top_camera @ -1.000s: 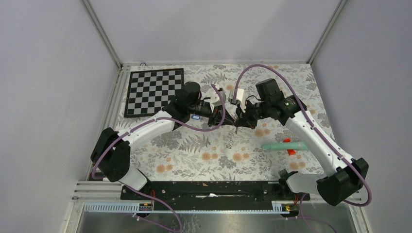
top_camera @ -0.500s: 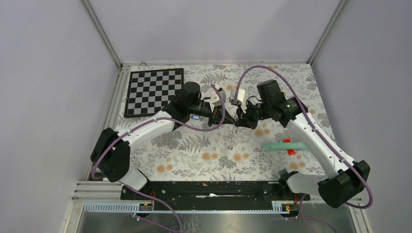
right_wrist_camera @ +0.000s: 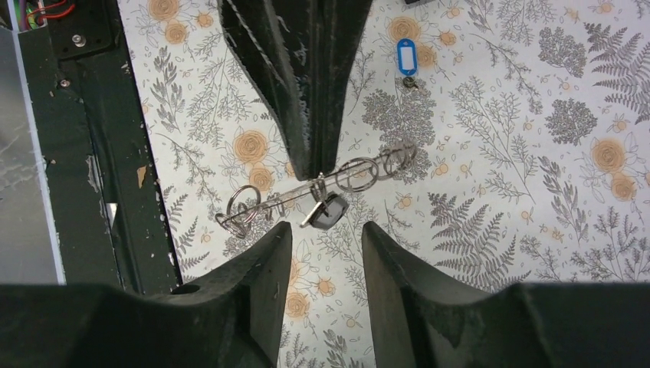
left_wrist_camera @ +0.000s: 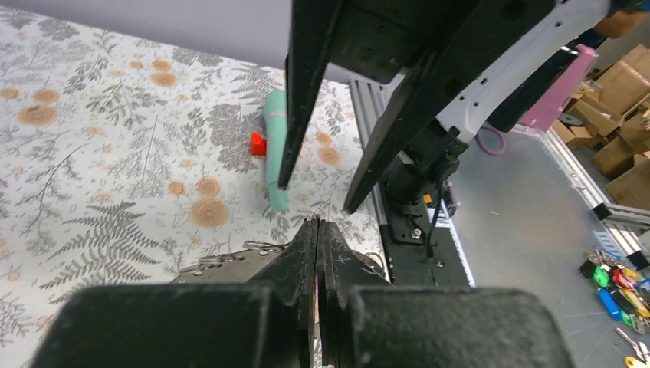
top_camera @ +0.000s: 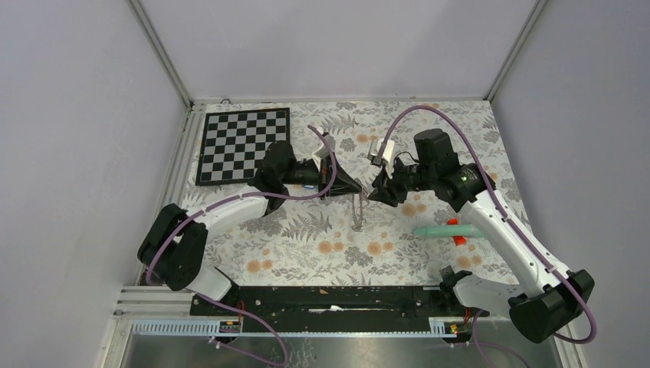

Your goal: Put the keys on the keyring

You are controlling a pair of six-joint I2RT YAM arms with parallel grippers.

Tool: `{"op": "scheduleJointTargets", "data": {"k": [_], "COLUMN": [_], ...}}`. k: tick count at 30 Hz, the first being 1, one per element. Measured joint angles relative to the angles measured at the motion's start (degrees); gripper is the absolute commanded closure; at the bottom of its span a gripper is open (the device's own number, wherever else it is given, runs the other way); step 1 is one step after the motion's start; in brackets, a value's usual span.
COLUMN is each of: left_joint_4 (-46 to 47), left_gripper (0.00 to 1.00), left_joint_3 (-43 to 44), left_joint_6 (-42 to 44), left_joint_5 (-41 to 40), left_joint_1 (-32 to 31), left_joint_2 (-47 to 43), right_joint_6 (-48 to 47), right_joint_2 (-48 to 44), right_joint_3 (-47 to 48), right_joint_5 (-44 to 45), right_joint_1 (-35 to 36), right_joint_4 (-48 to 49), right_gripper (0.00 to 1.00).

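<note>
Floral cloth (top_camera: 299, 245), teal stick (top_camera: 448, 230) aside, blue key (right_wrist_camera: 407, 55) loose, left jaws clenching keyring (right_wrist_camera: 337, 178), right jaws released.

Left pincer (left_wrist_camera: 316, 230) pinching shut on the wire keyring (left_wrist_camera: 257, 247), right pincer (left_wrist_camera: 316, 196) gaping opposite, teal stick (left_wrist_camera: 274, 130) lying on floral table (left_wrist_camera: 92, 153)

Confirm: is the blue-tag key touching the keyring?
Apart. The right wrist view shows the blue-tag key lying on the cloth, with bare floral cloth between it and the keyring held in the shut left gripper.
</note>
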Motion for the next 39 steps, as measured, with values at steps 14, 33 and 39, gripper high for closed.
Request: {"op": "scheduleJointTargets", "data": {"k": [14,33,39], "left_joint_4": [14.5,18.6,18.3], "left_gripper": [1.0,1.0,1.0], "left_joint_3": [-2.6,-2.7,-3.5], "left_joint_6": [-10.4,-13.8,-12.7], "left_joint_5": [2.3,2.5,3.2], "left_joint_1": [0.0,0.1,0.3], "left_joint_2": [-1.5,-1.5,-1.5], "right_joint_6": [-0.9,-1.2,-2.1], "right_joint_2": [-0.2,-0.6,-2.9], "right_joint_3": [-1.3,-4.9,-4.2], "right_joint_5": [-5.7,-10.1,-6.4], "right_joint_1": [-0.1,-0.1,-0.1], "right_joint_4": [1.1,3.0,2.3], "right_gripper": [0.71,0.68,0.52]}}
